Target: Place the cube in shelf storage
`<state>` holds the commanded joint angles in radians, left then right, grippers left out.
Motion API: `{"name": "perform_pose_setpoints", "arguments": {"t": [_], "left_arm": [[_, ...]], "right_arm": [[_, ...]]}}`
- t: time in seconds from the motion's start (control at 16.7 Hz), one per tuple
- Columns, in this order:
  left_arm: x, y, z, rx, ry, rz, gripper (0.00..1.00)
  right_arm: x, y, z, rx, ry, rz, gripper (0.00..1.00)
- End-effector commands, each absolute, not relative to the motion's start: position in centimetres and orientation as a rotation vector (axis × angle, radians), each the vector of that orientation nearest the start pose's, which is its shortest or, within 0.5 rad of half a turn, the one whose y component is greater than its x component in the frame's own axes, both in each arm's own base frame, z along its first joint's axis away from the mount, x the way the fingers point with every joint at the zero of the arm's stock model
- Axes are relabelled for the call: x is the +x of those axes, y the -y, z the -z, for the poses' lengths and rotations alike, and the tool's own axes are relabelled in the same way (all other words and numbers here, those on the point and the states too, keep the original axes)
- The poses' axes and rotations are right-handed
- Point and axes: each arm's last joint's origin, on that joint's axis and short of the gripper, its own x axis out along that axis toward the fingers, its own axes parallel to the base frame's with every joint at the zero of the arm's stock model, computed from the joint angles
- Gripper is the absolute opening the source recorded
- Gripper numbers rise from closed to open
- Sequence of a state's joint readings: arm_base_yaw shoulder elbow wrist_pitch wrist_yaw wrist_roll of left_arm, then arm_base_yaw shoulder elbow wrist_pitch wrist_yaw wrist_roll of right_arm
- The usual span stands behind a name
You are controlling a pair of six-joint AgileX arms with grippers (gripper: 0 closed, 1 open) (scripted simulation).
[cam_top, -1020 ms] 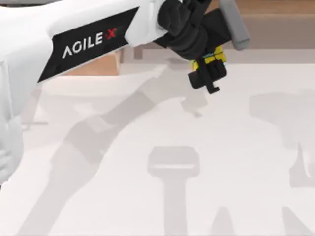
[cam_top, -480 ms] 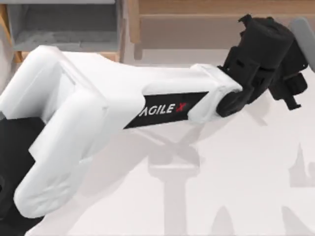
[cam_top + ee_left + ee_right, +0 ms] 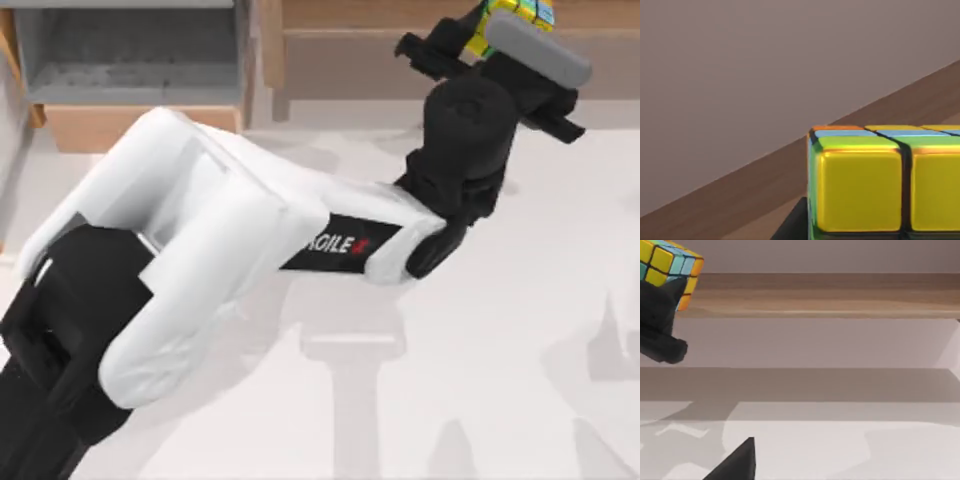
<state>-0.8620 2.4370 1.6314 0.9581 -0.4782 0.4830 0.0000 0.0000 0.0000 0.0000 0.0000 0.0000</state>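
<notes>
One cube (image 3: 512, 14) — clamped between the closed fingers of the left gripper (image 3: 500, 30) — sits raised at the front edge of the one brown shelf (image 3: 380, 60), far side of the table (image 3: 480, 360).

A rendered simulation test bench rather than a lived-in room: a plain, pale tabletop (image 3: 480, 300) with flat, clean shading carries storage furniture along its far edge. A long brown wooden shelf storage (image 3: 380, 45) with horizontal boards stands beside a grey-lined box (image 3: 130, 60) with a pale wood front. A white and black AgileX-branded arm (image 3: 250, 230) stretches across the surface, casting soft shadows.
</notes>
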Motion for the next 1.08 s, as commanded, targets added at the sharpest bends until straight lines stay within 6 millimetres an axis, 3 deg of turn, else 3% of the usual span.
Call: {"name": "perform_pose_setpoints", "arguments": {"t": [0.24,0.48,0.72,1.08], "left_arm": [[37.4,36.6,-13.6,0.182,0.286,0.143,0.0],[37.2,35.0,-12.0,0.047,0.335,0.05,0.0],[36.8,34.4,-10.9,-0.001,0.346,0.023,0.0],[36.7,34.7,-11.1,-0.002,0.348,0.028,0.0]], "right_arm": [[10.6,0.1,-16.0,0.0,0.0,0.0,1.0],[10.6,0.1,-16.0,0.0,0.0,0.0,1.0],[10.6,0.1,-16.0,0.0,0.0,0.0,1.0],[10.6,0.1,-16.0,0.0,0.0,0.0,1.0]]}}
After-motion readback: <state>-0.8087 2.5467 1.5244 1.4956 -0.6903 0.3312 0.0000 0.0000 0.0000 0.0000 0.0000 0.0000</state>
